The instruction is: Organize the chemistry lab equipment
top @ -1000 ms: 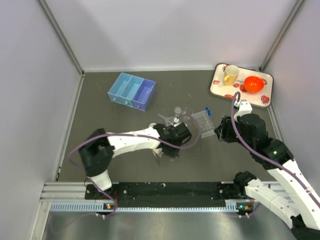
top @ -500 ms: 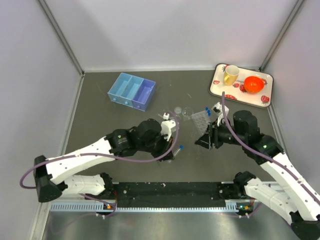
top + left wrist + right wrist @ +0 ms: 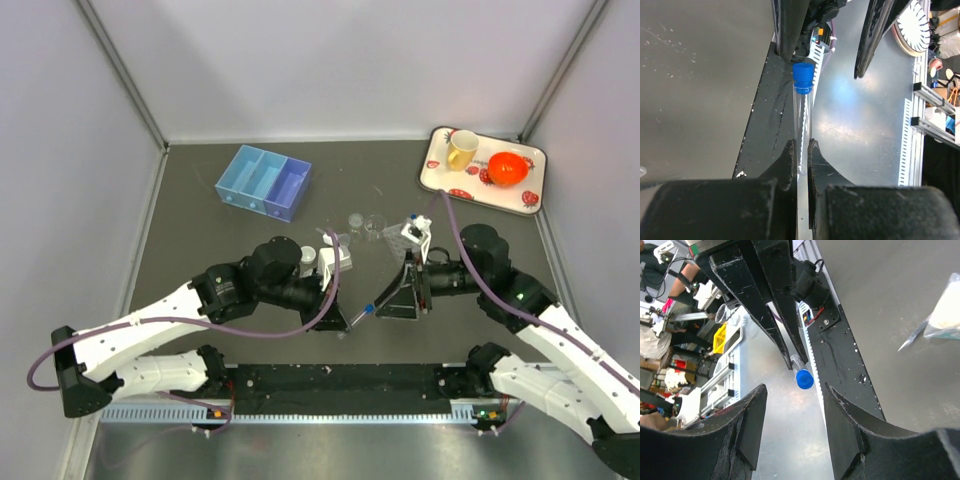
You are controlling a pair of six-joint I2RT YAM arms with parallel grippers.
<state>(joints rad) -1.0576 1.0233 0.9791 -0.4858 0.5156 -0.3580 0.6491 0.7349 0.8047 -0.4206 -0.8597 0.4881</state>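
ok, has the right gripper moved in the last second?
Yes. The right gripper has moved toward the near edge of the table and to the left, ending farther from the strawberry tray.

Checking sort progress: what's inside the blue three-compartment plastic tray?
Nothing visible: from above, all three floors of the blue three-compartment plastic tray look bare. Its near wall covers a thin strip of floor, unconfirmed.

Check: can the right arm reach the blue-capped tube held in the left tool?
Probably yes: the open right tool faces the blue-capped tube sticking out of the left tool, nothing between.
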